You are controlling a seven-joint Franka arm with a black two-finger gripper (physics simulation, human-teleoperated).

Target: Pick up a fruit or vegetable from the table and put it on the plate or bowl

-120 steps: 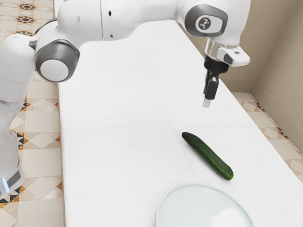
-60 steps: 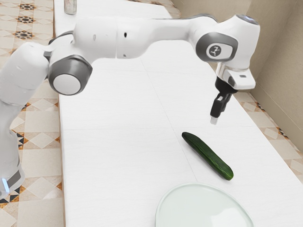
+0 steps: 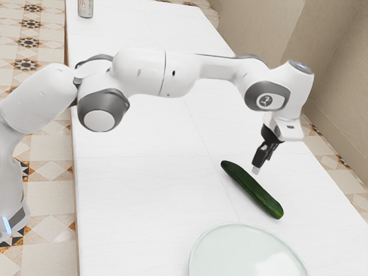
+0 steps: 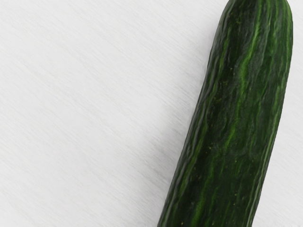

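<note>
Jaws apart or together: I cannot tell, since the gripper (image 3: 257, 167) is seen from the side. It hangs low over the table (image 3: 144, 190), just above the cucumber (image 3: 252, 188) near its far end, without touching it. The cucumber lies flat on the white table (dark green, striped with lighter green), slanting from that end toward the exterior view's lower right. In the wrist view the cucumber (image 4: 236, 127) lies close under the hand. Its near end stops just short of the pale glass plate (image 3: 247, 253) at the table's near edge. A can (image 3: 85, 8) stands far off.
</note>
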